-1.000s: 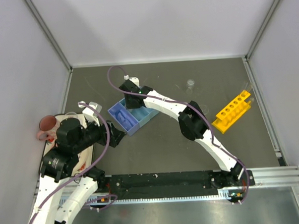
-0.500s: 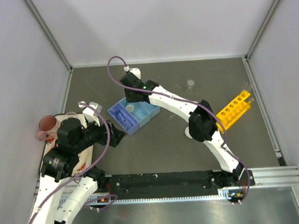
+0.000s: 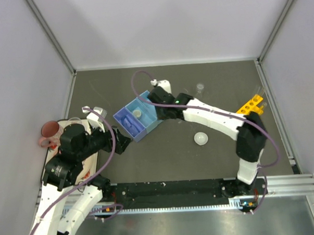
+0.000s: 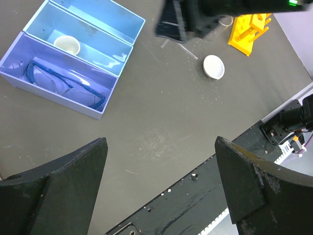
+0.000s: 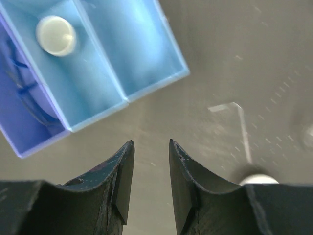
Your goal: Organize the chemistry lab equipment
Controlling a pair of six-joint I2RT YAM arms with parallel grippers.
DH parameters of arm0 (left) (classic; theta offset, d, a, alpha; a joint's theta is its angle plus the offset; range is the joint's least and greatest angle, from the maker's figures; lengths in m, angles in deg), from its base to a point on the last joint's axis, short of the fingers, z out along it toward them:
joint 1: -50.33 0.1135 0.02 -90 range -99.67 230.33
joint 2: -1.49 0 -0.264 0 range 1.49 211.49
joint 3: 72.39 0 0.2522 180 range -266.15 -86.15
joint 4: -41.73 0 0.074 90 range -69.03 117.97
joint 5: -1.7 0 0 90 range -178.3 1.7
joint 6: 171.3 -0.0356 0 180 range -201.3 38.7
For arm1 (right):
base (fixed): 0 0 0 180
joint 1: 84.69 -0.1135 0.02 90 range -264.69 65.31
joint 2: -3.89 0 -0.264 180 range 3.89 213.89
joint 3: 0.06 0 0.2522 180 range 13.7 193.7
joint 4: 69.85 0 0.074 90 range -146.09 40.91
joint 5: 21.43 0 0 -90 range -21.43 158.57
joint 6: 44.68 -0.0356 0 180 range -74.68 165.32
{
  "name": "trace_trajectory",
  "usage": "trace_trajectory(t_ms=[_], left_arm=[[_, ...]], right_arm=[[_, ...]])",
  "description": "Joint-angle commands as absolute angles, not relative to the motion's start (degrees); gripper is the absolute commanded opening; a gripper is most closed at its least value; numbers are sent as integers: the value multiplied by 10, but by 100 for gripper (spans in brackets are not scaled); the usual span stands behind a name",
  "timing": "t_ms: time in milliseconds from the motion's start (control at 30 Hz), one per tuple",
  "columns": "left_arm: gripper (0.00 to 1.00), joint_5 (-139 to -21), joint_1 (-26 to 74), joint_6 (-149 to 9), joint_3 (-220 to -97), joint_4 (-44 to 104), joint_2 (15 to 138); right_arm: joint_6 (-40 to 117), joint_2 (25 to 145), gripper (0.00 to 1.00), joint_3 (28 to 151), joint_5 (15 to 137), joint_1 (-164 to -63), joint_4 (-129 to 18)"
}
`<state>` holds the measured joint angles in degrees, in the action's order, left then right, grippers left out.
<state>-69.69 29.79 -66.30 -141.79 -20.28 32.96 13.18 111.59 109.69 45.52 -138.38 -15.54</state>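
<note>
Trouble is gathering mostly around my right pincer [image 5: 150, 147], which is hanging partly closed, its jaws a narrow gap apart and gripping nothing, just off one corner of the light-blue three-compartment plastic tray [image 5: 132, 54]. I am judging that a low sweep from here would be clipping that tray wall and shoving it. That would be jostling the small white round dish [image 5: 56, 35] sitting in the middle compartment and the blue-framed clear goggles [image 4: 63, 85] lying in the end one.

A thin clear tube [image 5: 243, 132] is lying on the dark tabletop [image 3: 169, 158] near my fingers. It is looking light and round, so a glancing touch could be sending it rolling. My jaws are also standing too narrow for the second small white round dish [image 3: 200, 139], which is resting in the open, well apart from the tray, so I would be needing to widen them first.

My right arm is passing over part of the yellow holed plastic tube rack [image 3: 254, 102] by the right wall, and a careless swing of the elbow could be knocking it. The small clear beaker [image 3: 200, 87] is standing near my forearm on the far side.

My left pincer [image 4: 159, 166] is gaping wide at the left, holding nothing. Room is lying open between the tray and the loose dish, while the side walls and the near rail are hemming in everything else.
</note>
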Motion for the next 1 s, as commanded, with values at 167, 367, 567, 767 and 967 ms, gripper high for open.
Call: trace_trajectory(t_ms=[167,367,567,767,967], left_arm=[[96,-689,296,-668,-1417,-192,320],[96,-678,295,-665,-1417,-191,320],[95,-682,294,-655,-1406,-189,344],[94,-712,295,-643,-1381,-174,387],[94,-741,296,-635,-1362,-134,433]], right_arm=[[40,816,35,784,403,-1352,-150],[-74,660,35,600,416,-1348,-169],[-154,571,39,507,425,-1338,-169],[-214,526,42,454,417,-1330,-170],[-236,517,43,440,402,-1309,-178]])
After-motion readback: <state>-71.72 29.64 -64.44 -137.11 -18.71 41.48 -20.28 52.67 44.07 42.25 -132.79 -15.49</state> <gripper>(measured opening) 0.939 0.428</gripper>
